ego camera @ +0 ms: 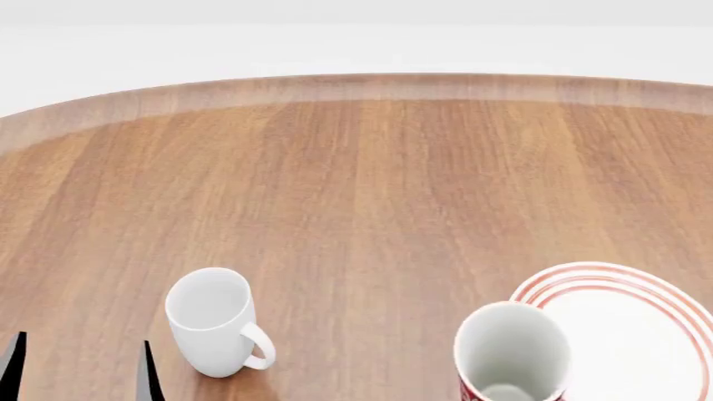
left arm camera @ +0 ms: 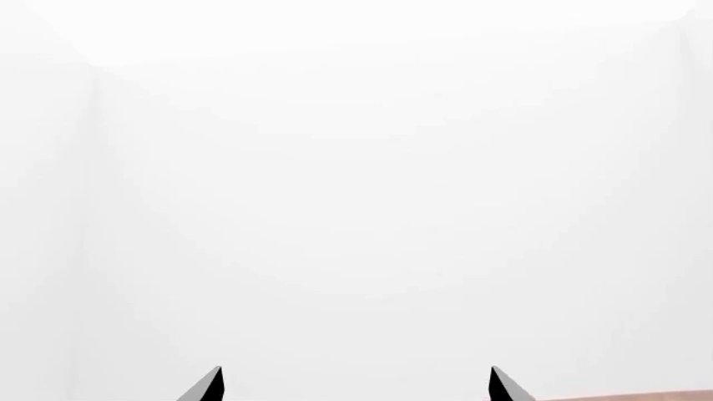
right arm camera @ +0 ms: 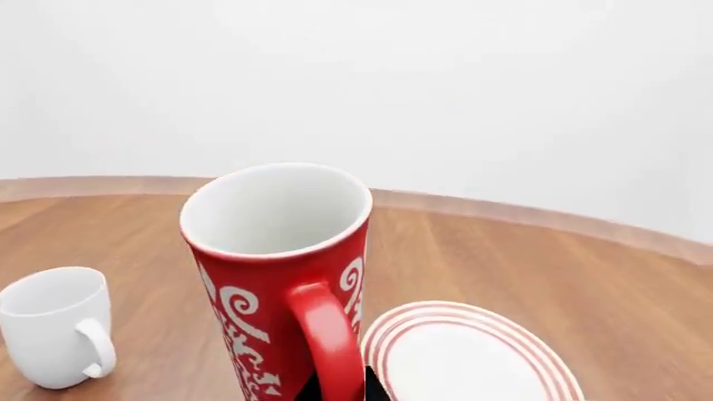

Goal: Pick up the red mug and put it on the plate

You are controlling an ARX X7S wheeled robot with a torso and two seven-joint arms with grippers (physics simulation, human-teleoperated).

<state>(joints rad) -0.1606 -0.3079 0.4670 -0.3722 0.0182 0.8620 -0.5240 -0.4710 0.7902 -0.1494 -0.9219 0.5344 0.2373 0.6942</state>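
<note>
Red mug (right arm camera: 279,276) sat closest to the right wrist camera, upright, handle facing the lens. A dark sliver of the right end effector (right arm camera: 340,391) showed at the handle's base, so it was probably lined up for a handle-side grasp; too little visible, can't tell if it was released or clenched on the mug. In the head view the mug (ego camera: 513,355) was at the near edge, rim up. Whether it rested on the tabletop (ego camera: 368,184) or was lifted: can't tell, base was cut off.

Left end effector (ego camera: 78,368) hung parked at near left, fingers spread apart and gripping nothing (its wrist camera saw mostly white wall), likely kept clear of the working arm.

White mug (ego camera: 214,322) stood just beyond it, a distractor.

Plate (ego camera: 657,292) lay just beside the red mug on the right, nothing on it, so the placement looked like a short sideways carry.
</note>
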